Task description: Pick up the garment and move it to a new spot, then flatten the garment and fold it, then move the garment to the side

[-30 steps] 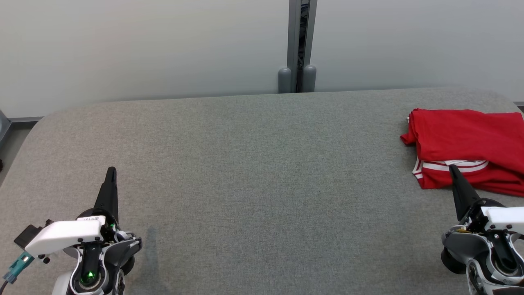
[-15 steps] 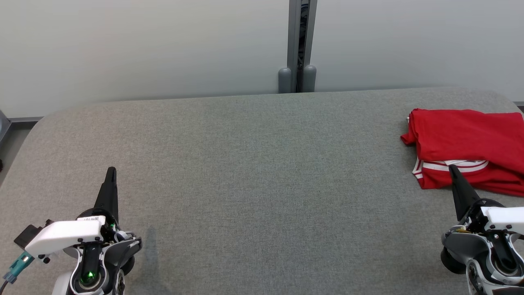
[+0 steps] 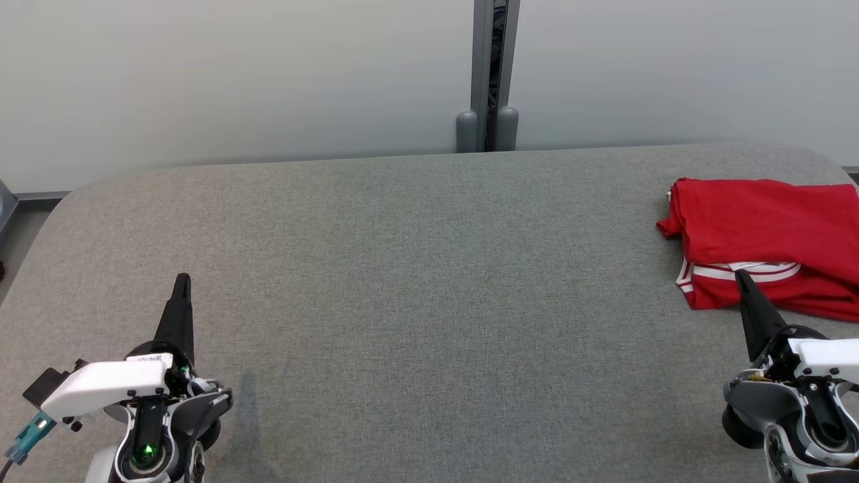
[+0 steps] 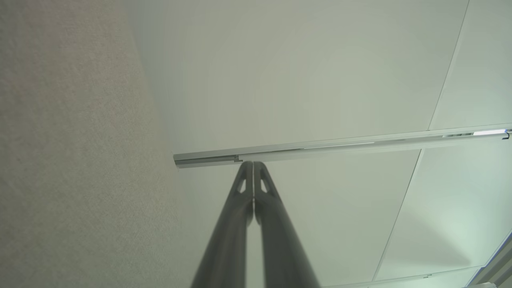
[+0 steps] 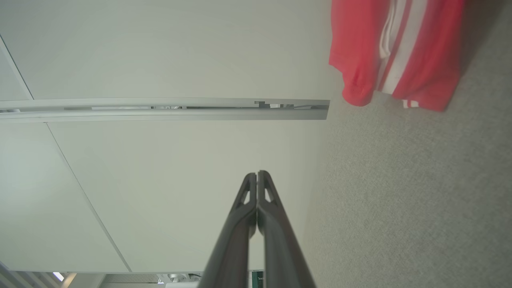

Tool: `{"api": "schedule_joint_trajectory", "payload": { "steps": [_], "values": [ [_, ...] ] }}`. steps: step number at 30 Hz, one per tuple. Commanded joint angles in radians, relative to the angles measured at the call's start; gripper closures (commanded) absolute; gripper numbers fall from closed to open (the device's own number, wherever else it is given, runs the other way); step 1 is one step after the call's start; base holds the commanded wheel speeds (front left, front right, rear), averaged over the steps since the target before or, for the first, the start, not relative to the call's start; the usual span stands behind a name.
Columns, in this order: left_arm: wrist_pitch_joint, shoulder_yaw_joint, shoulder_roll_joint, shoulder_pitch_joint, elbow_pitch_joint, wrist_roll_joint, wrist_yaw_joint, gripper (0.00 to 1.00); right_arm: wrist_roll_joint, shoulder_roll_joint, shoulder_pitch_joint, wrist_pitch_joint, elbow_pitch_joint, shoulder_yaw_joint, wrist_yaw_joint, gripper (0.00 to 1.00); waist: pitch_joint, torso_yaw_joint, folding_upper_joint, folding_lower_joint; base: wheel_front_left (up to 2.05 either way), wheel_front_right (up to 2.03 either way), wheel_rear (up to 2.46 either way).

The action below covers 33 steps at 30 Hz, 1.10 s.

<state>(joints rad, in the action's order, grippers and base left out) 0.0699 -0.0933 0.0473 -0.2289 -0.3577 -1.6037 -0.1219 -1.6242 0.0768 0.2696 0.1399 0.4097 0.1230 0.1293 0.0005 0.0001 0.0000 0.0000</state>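
The garment [image 3: 765, 231], red with white stripes, lies folded at the right edge of the grey table [image 3: 429, 302] in the head view; the right wrist view catches the same red garment [image 5: 396, 52] at its top right. My right gripper [image 3: 740, 274] sits at the lower right, shut and empty, its tip just in front of the cloth's near edge. In the right wrist view the right gripper [image 5: 257, 173] has its fingers pressed together. My left gripper [image 3: 182, 277] rests at the lower left, shut on nothing. The left wrist view shows the left gripper [image 4: 253, 163] closed too.
A pale wall [image 3: 235, 74] with a grey vertical post [image 3: 488, 74] stands behind the table's far edge. The table's corners are rounded. Floor shows past the left edge [image 3: 13, 235].
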Motion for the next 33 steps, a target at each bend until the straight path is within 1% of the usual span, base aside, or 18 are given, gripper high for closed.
{"api": "schedule_joint_trajectory", "payload": {
  "steps": [1, 33],
  "values": [
    [-0.001, -0.003, 0.006, -0.010, 0.000, -0.001, -0.003, 1.00, 0.006, 0.004, 0.008, 0.001, 0.003, 0.004, 0.002, 1.00, 0.000, 0.000, 0.0000, 0.0000, 0.00, 0.00, 0.00],
    [-0.001, -0.003, 0.006, -0.010, 0.000, -0.001, -0.003, 1.00, 0.011, -0.001, 0.007, 0.008, 0.003, 0.011, 0.003, 1.00, 0.000, 0.000, 0.0000, 0.0000, 0.00, 0.00, 0.00]
  ]
}}
